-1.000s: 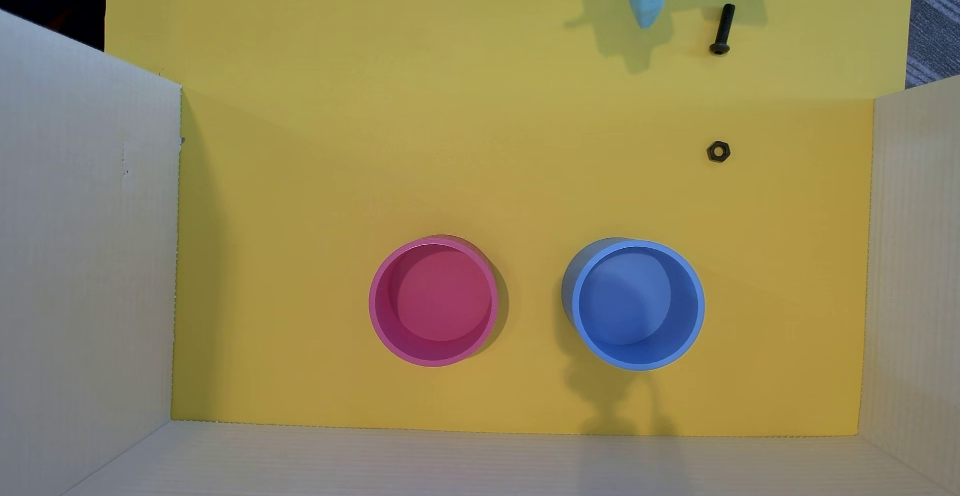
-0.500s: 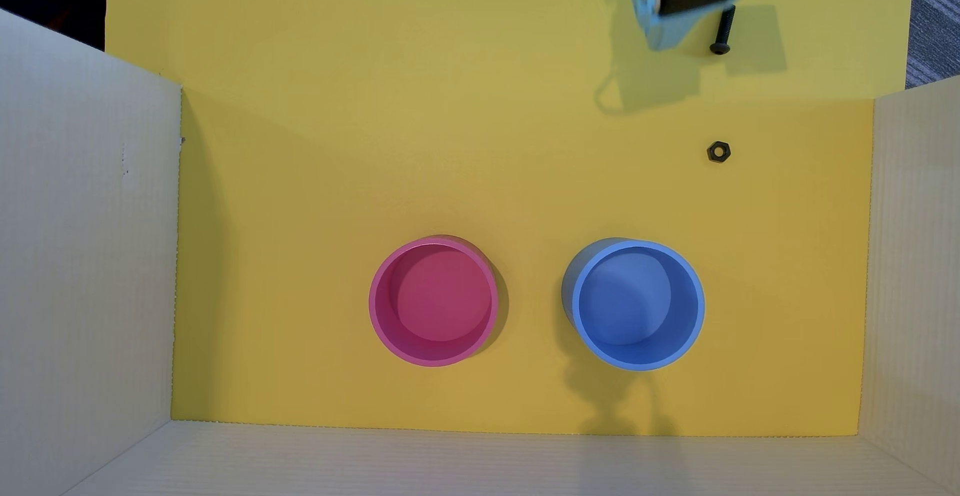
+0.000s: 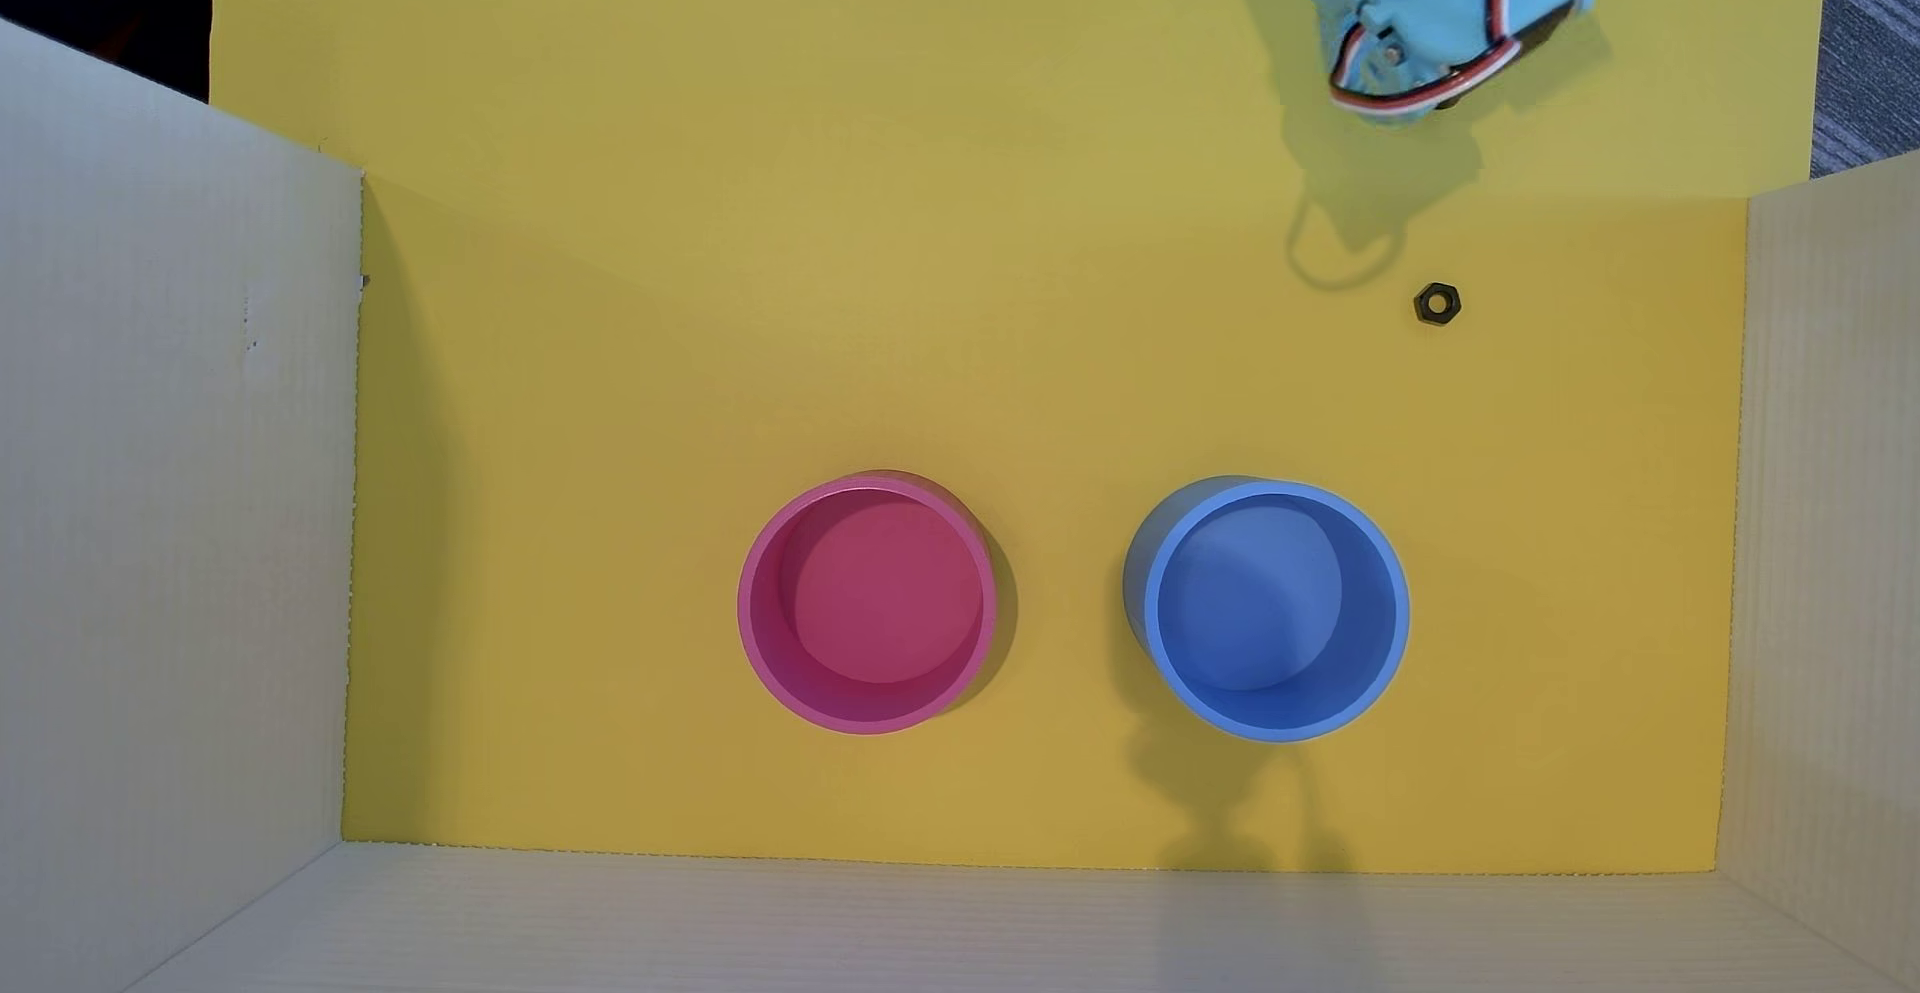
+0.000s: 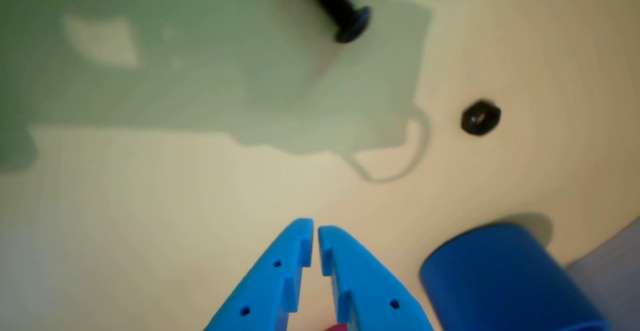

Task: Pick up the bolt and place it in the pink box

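Two light blue plastic fingers make up the gripper [image 4: 315, 231], and in the wrist view they come up from the bottom edge with their tips almost touching. Only a thin gap shows between them, so the gripper is closed, and nothing is held in it.

Everything else is told from the small black six-sided nut [image 4: 480, 117], which lies flat on the yellow floor [image 3: 935, 328]. In the wrist view the nut sits up and to the right of the gripper, well apart from it. The small black bolt with a long threaded stem and a round head [image 4: 340, 6] lies up and to the left of the nut, near the top edge, in a patch of shadow. The round blue plastic cup [image 4: 500, 276] stands below the nut.

In the overhead view the nut [image 3: 1438, 305] is below the light blue arm [image 3: 1455, 6]. The blue cup [image 3: 1276, 721] is well below the nut. The round pink open cup [image 3: 865, 714] is down and to the left of the nut, beside the blue cup but not touching it. Both cups look empty. White cardboard walls [image 3: 166, 536] stand around the yellow floor.
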